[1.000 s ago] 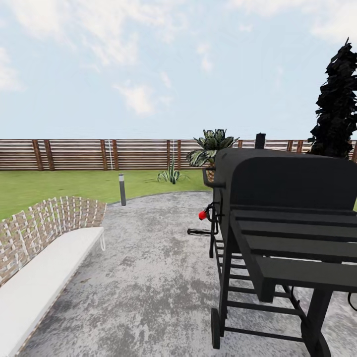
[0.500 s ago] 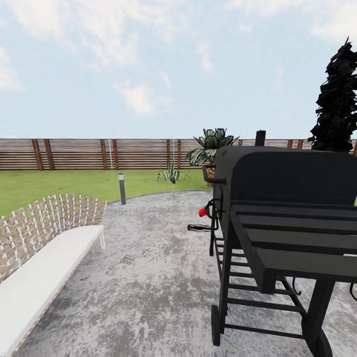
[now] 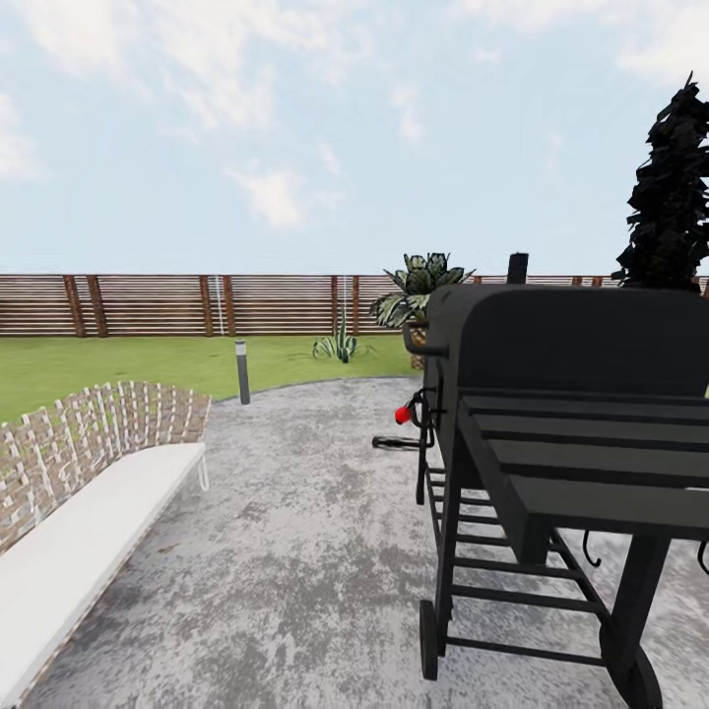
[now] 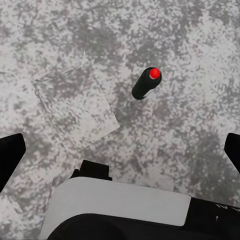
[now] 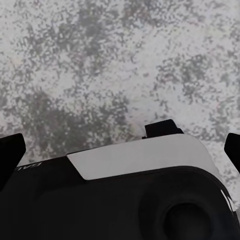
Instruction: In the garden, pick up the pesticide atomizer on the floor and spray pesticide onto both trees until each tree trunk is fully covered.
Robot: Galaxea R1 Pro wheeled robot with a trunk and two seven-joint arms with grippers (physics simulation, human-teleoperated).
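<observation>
The pesticide atomizer isn't something I can pick out for sure. The left wrist view has a small dark cylinder with a red tip (image 4: 146, 83) lying on the paved patch (image 4: 165, 45), but I can't tell what it is. The two broad-leaved trees aren't anywhere I can make out either.

Using the black barbecue grill (image 3: 571, 414) as the landmark: a red knob (image 3: 402, 415) sticks off its near-left side, and its slatted side shelf (image 3: 591, 463) juts toward the camera. Behind it a dark cypress-like tree (image 3: 672, 192) rises, with a palm-like plant (image 3: 418, 288) just behind its left corner. Well left of the grill sits a woven bench with a white cushion (image 3: 89, 532). Beyond that, a short grey lamp post (image 3: 241, 373) stands at the edge of the lawn (image 3: 118, 362), and the wooden fence (image 3: 197, 305) runs across the back.

Left gripper (image 4: 120, 155): fingers (image 4: 10, 152) spread wide at both edges of the picture, nothing between them but pavement. Right gripper (image 5: 120, 150): same deal, fingers (image 5: 10, 150) far apart, holding nothing, over mottled grey paving.
</observation>
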